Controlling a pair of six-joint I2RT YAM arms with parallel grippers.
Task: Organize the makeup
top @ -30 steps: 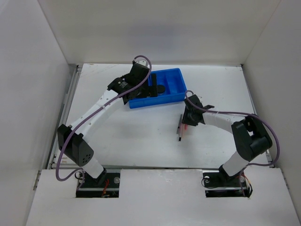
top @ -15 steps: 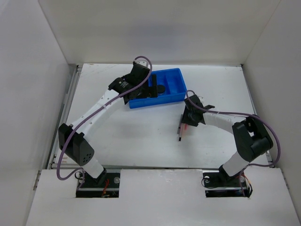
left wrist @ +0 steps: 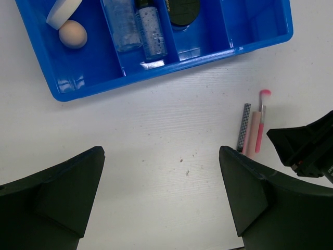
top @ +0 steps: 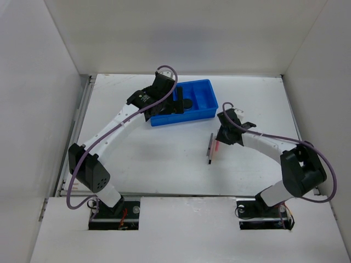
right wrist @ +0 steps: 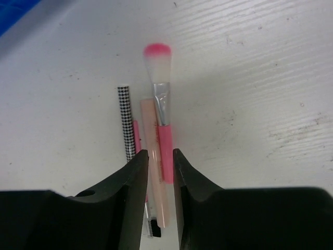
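The blue tray [top: 205, 101] holds the cream puff [left wrist: 63, 11], the tan sponge [left wrist: 72, 34], two clear bottles [left wrist: 120, 28] [left wrist: 151, 31] and the black jar [left wrist: 183, 10]. My left gripper [left wrist: 161, 198] is open and empty, above the table just in front of the tray. On the table lie a houndstooth pencil [right wrist: 126, 122], a pale pink pencil [right wrist: 151, 130] and a pink brush [right wrist: 162, 104]; they also show in the top view [top: 211, 149]. My right gripper [right wrist: 161, 156] stands at table level. Its jaws are closed narrowly on the pale pencil and the brush handle.
White walls enclose the table at the back and on both sides. The tray's right compartment [left wrist: 255, 21] has nothing in it. A small dark-tipped wand [right wrist: 153, 229] lies under the pencils. My right gripper shows at the right edge of the left wrist view [left wrist: 307, 148].
My right arm's elbow has swung to the right and its wrist has shifted slightly up and right. The pencils lie where they were. My left arm has barely moved.
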